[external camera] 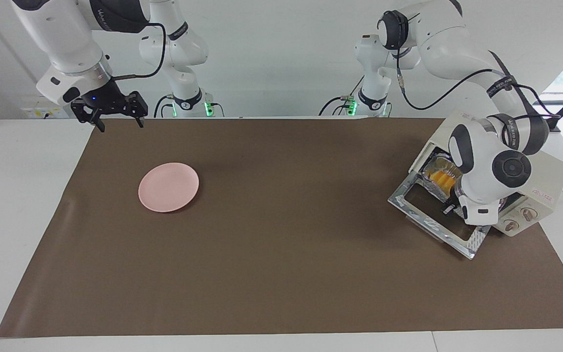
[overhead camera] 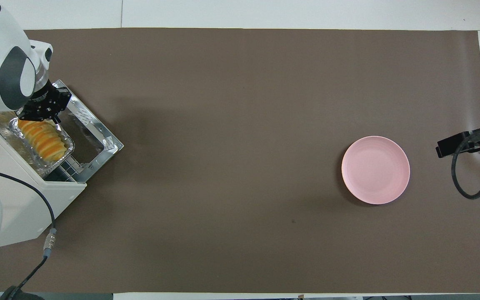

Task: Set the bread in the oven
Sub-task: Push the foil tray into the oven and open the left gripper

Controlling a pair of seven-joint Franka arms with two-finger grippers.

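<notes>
Left tool (overhead camera: 40,111) is seen at the mouth of the oven (overhead camera: 23,200), over the hinge end of the dropped glass door (overhead camera: 94,139), with its fingertips brought together. It sits at the end of the foil tray (overhead camera: 36,156) that lies farther from the robots; whether the rim is pinched or only touched cannot be told. The bread (overhead camera: 42,137) lies in this tray, immediately on the oven side of the tool. Its long axis runs along the oven mouth, not into it.

The tray rests on the wire rack (overhead camera: 67,171), partly under the oven roof and partly out over the door, so the task is judged as nearly finished. The coming move depends on one relation: the oven cavity lies on the other side of the tray from the door, so the tray must be pushed straight inward.

The pink plate (overhead camera: 375,169) carries nothing and lies well apart from the oven, toward the right arm's end of the desk (overhead camera: 240,258). The right tool (external camera: 114,116) waits with fingers apart, over the edge of the brown mat (external camera: 281,274), well apart from the oven, so the left arm is the nearer one.
</notes>
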